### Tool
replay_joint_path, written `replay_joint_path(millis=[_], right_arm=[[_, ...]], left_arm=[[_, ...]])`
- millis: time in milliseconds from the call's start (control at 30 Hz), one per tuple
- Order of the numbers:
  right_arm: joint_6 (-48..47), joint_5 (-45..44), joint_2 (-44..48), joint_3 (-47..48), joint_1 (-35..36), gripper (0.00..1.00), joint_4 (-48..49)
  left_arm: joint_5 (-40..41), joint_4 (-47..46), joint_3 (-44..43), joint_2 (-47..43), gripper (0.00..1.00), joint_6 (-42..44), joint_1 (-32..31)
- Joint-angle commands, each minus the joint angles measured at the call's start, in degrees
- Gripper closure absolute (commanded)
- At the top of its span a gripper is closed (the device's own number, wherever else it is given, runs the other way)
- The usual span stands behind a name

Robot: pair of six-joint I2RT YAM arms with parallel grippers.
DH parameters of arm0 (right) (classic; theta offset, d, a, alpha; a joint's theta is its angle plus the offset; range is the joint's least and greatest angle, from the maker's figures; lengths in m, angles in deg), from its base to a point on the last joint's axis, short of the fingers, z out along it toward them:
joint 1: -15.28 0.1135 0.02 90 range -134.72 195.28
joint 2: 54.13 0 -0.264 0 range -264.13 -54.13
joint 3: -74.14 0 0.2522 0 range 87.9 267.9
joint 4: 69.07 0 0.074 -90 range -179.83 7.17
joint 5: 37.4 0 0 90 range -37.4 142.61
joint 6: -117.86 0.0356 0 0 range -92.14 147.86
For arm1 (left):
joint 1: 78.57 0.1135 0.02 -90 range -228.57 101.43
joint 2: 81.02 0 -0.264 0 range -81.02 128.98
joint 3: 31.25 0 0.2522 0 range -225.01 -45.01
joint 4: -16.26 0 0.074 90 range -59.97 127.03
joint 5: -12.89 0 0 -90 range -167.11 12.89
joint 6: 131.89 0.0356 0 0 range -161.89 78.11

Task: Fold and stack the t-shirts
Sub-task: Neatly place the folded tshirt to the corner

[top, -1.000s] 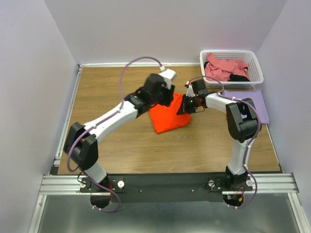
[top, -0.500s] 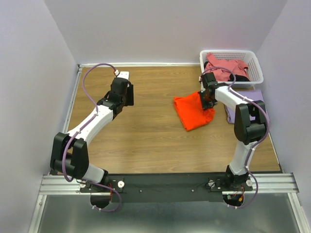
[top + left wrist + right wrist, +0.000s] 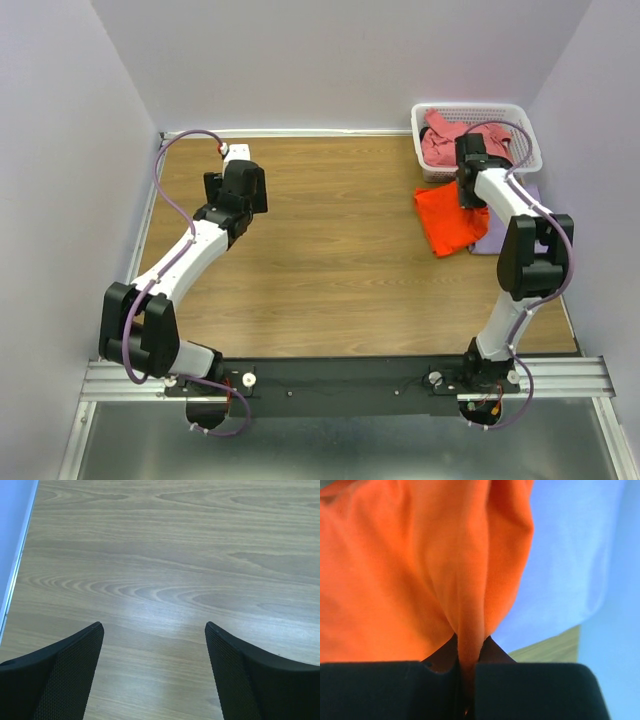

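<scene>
Orange shirt (image 3: 445, 222) bunched at right side of desk (image 3: 330, 250), just in front of basket (image 3: 470, 106), right edge lapping onto lavender shirt (image 3: 528, 205). Right hand (image 3: 467, 655) pinched tight on fold of orange cloth. Pink shirt (image 3: 443, 146) heaped in basket. Left hand (image 3: 155, 630) spread wide, holding nothing, above bare wood at far left, well apart from shirts.

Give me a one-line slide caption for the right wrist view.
Right gripper shut on a pinched fold of the orange t-shirt, lavender t-shirt behind it.
</scene>
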Motion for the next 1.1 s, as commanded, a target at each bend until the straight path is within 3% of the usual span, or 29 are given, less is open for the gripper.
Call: replay_joint_path(millis=[0,600,1067], right_arm=[[-1.73,-5.07,1.99,3.08,-2.56,1.00,-0.58],[-5.95,0.55,6.12,3.88,-13.54,1.00,3.63],[-7.89,2.40,1.39,5.19,-17.94,1.00,6.89]], left_arm=[[4.61,-0.57,0.51,-1.32,0.05,-1.62,0.33],[3.30,-1.89,1.30,-1.67,0.05,-1.01,0.41],[2.42,-2.85,2.00,-1.41,0.05,-0.66,0.33]])
